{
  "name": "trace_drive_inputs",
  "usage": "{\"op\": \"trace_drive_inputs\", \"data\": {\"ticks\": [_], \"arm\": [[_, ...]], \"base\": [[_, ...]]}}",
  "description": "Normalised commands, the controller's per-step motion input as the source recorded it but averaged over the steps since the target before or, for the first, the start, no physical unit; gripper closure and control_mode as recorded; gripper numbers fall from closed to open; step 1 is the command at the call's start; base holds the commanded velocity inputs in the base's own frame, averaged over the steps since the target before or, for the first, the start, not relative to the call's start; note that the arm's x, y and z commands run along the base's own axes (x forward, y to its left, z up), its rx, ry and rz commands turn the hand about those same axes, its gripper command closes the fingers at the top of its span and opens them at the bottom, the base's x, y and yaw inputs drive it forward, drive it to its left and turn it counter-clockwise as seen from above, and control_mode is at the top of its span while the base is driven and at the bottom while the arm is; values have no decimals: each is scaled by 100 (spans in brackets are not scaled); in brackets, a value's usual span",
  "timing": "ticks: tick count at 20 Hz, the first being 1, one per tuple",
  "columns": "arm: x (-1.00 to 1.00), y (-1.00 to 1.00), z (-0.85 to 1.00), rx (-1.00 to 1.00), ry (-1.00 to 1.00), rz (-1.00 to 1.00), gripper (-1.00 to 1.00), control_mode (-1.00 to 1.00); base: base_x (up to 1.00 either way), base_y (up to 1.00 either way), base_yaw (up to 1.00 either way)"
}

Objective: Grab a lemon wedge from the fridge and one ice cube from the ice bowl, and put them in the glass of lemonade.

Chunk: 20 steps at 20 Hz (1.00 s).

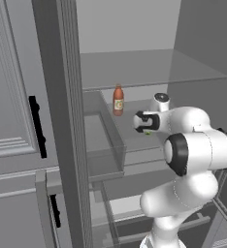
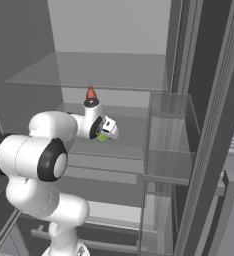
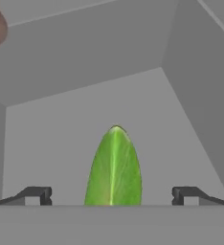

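Reaching into the fridge (image 1: 149, 68): hand (image 3: 112, 196) spread wide, gripping nothing, lemon wedge (image 3: 114, 167) centred between the fingertips on the glass shelf, mid-shelf (orange bottle (image 1: 118, 100) toward the back edge). Best pushed further in, then squeezed across the wedge's narrow width.

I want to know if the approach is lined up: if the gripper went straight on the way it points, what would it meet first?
Most likely the lemon wedge, centred between the open jaws on the fridge shelf.
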Motion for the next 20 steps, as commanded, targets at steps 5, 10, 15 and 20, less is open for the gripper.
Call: {"op": "trace_drive_inputs", "data": {"ticks": [5, 10, 15, 20], "arm": [[-27, 0, -1, 0, -4, 0, -100, -100], [24, 0, -7, 0, 0, 0, -100, -100], [15, 0, 0, 0, 0, 0, -100, -100], [-7, 0, -33, 0, 0, 0, -100, -100]], "base": [[0, 0, 0], [0, 0, 0], [0, 0, 0], [0, 0, 0]]}}
